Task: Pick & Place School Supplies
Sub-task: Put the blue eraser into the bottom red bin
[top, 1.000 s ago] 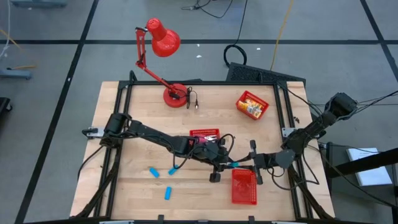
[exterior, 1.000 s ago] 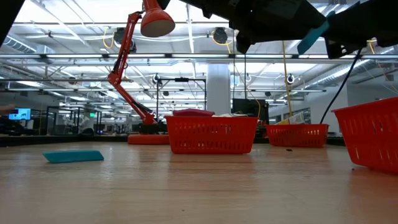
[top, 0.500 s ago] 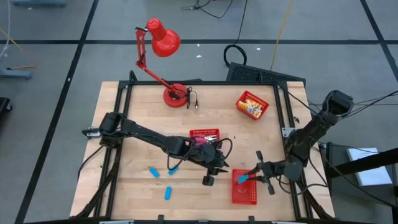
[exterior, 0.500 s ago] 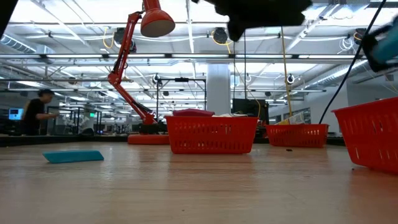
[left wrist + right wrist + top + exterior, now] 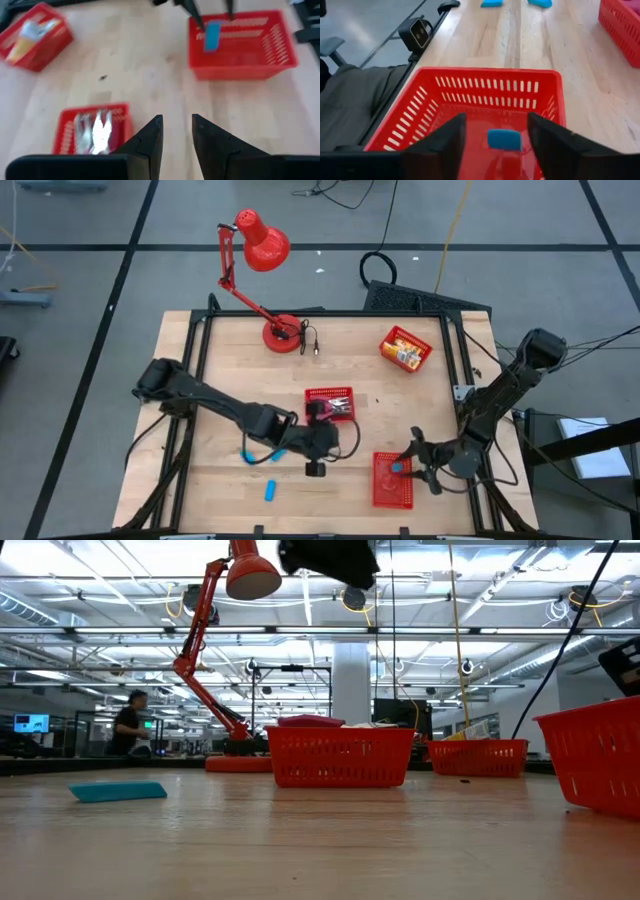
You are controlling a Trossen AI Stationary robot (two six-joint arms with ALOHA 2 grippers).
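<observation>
blue block [image 5: 118,791] on table, red baskets [image 5: 340,756] behind

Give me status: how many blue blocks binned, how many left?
One blue block sits under the open right gripper, inside the near basket. Nothing in hand: the left gripper is empty over the table. Three blocks remain on the wood.

The high view looked straight down on the whole table [image 5: 230,350], while the low view sat at tabletop level, facing the room. Only the right wrist view looked closely down into the red basket [image 5: 242,47] near the table's front edge.
</observation>
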